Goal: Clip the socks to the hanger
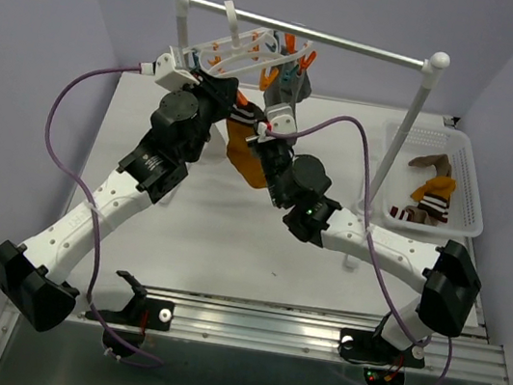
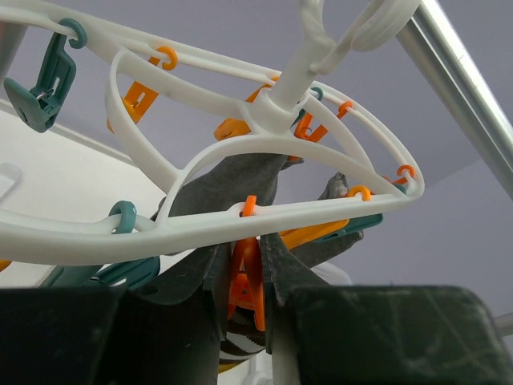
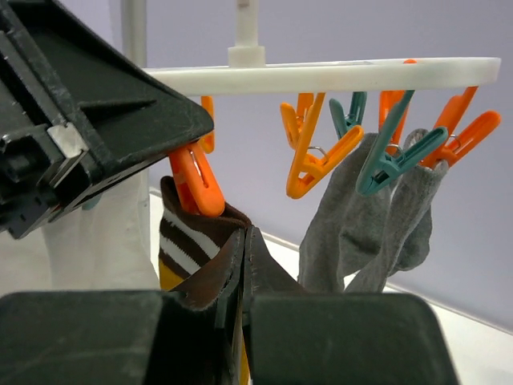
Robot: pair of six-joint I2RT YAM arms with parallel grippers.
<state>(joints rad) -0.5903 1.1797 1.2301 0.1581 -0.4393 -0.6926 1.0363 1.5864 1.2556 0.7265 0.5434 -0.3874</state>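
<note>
The white hanger (image 1: 245, 51) hangs by its hook from the metal rail, with orange and teal clips below it. My left gripper (image 2: 244, 273) is shut on an orange clip (image 2: 247, 282) under the hanger ring (image 2: 200, 152), squeezing its handles. My right gripper (image 3: 243, 241) is shut on the cuff of a brown-and-white striped, mustard sock (image 3: 183, 241), held up so the cuff's edge sits at that orange clip's (image 3: 196, 180) mouth. From above, the sock (image 1: 247, 159) hangs between both grippers. Two grey socks (image 3: 353, 224) hang clipped on the hanger's right side.
A metal rail stand with white ball-topped posts (image 1: 417, 101) carries the hanger. A white perforated basket (image 1: 473, 183) at the right holds more socks (image 1: 432, 193). Free clips (image 3: 317, 152) dangle close to the right of the held sock.
</note>
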